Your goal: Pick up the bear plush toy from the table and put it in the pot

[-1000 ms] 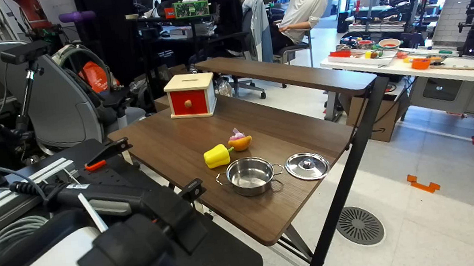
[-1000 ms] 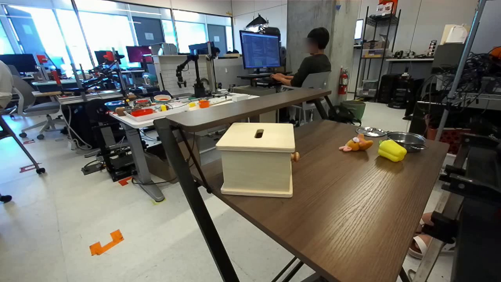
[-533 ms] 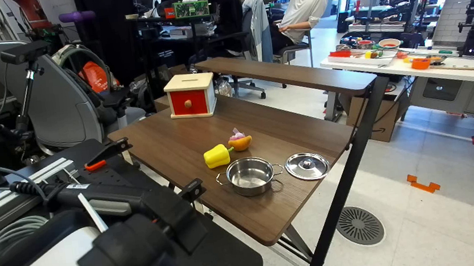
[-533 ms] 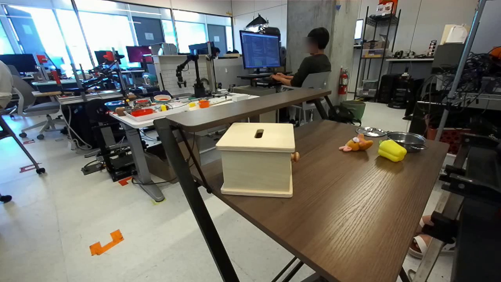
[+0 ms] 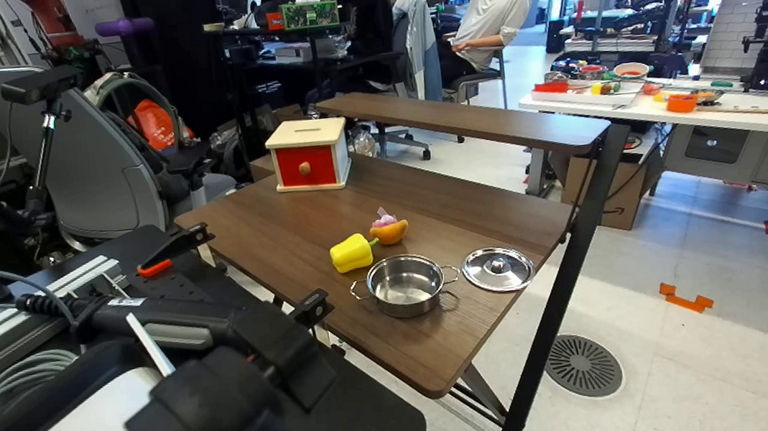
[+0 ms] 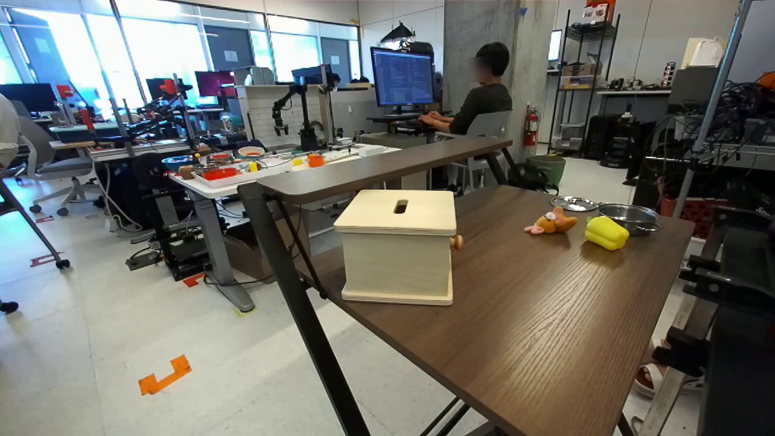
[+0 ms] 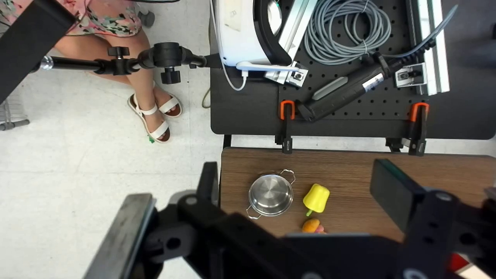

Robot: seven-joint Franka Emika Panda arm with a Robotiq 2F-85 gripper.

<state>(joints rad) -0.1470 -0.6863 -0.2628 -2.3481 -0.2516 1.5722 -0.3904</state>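
The bear plush toy (image 5: 389, 232), small and brownish-orange with pinkish parts, lies on the brown table (image 5: 269, 221). It also shows in an exterior view (image 6: 553, 223) and in the wrist view (image 7: 311, 225), where the gripper's body partly hides it. The round steel pot (image 5: 409, 305) stands uncovered near the toy and looks empty. It also shows in an exterior view (image 6: 643, 226) and in the wrist view (image 7: 270, 195). My gripper (image 7: 300, 180) is open and empty, high above the table, its fingers wide apart. It is not seen in the exterior views.
A yellow toy pepper (image 5: 352, 254) lies between toy and pot, close to both. A steel lid (image 5: 499, 271) lies beside the pot. A wooden box with a red drawer (image 5: 306, 165) stands at one end. A raised shelf (image 5: 460, 118) runs along one side. Clamps (image 7: 286, 133) stick out opposite.
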